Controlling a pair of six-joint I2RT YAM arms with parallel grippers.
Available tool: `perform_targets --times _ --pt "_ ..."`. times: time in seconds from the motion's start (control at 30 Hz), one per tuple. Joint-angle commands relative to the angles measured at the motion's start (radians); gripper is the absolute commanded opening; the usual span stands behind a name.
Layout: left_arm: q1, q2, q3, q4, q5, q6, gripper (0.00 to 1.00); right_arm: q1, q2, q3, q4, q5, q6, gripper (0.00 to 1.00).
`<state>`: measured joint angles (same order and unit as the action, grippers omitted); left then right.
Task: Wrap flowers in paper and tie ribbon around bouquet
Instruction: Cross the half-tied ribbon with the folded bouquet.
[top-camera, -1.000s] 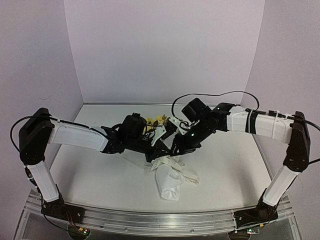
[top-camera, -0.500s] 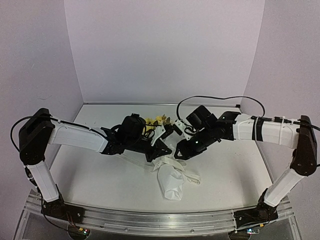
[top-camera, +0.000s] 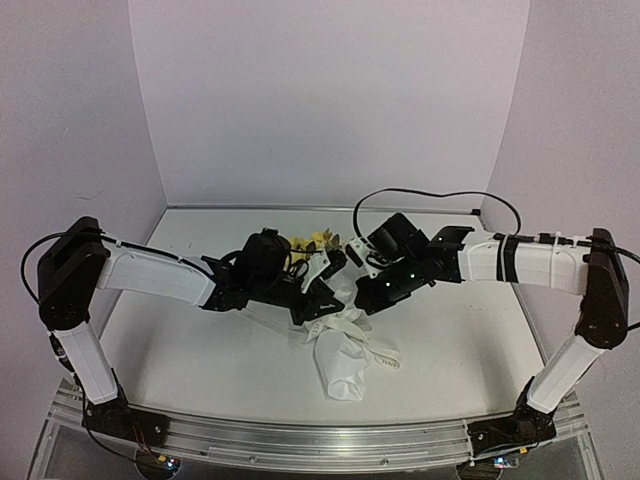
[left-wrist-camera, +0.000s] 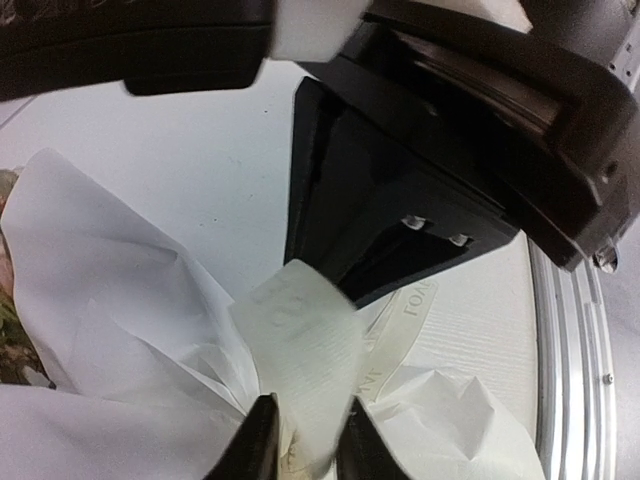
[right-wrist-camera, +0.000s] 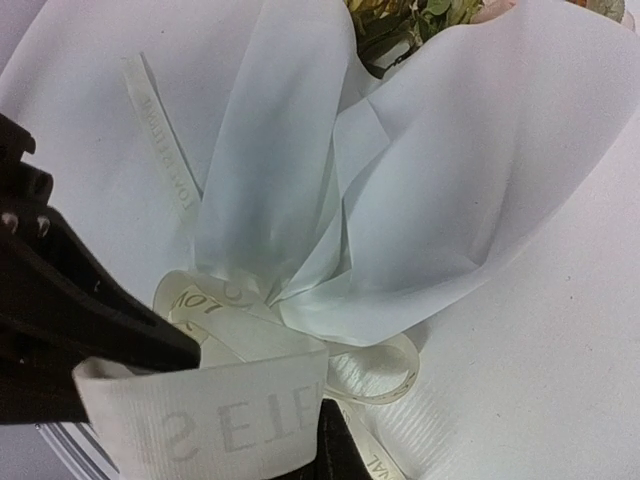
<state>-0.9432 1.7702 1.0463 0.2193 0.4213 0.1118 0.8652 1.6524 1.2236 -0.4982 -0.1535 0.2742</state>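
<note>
Bouquet lies on bench, just under both claws. Right claw was open, now closed on ribbon, its tips hidden behind it. Left claw is opening around ribbon. Flowers beyond them mostly hidden.

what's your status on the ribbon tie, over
Shut on the ribbon: right end effector. Opening around it: left end effector. Looped at the bouquet neck, one tail loose. The two nearly tip to tip.
</note>
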Motion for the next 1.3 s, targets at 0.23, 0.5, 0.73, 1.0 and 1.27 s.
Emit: perform_targets --times 0.23,0.5,0.73,1.0,1.27 --pt "0.011 -0.018 0.003 0.075 -0.033 -0.015 0.32 0.02 -0.035 0.018 0.033 0.003 0.002 0.0" --pt "0.013 -0.009 0.035 0.082 -0.021 -0.012 0.41 0.025 -0.031 0.024 0.03 -0.006 0.003 0.0" --pt "0.014 0.001 0.048 0.105 -0.014 -0.029 0.41 0.027 -0.034 0.019 0.027 -0.011 0.006 0.0" --pt "0.015 0.015 0.051 0.135 0.005 -0.059 0.11 0.027 -0.057 -0.003 0.027 0.0 0.014 0.0" --pt "0.015 -0.009 0.0 0.19 -0.022 -0.093 0.0 0.025 -0.198 -0.165 0.048 0.046 0.008 0.39"
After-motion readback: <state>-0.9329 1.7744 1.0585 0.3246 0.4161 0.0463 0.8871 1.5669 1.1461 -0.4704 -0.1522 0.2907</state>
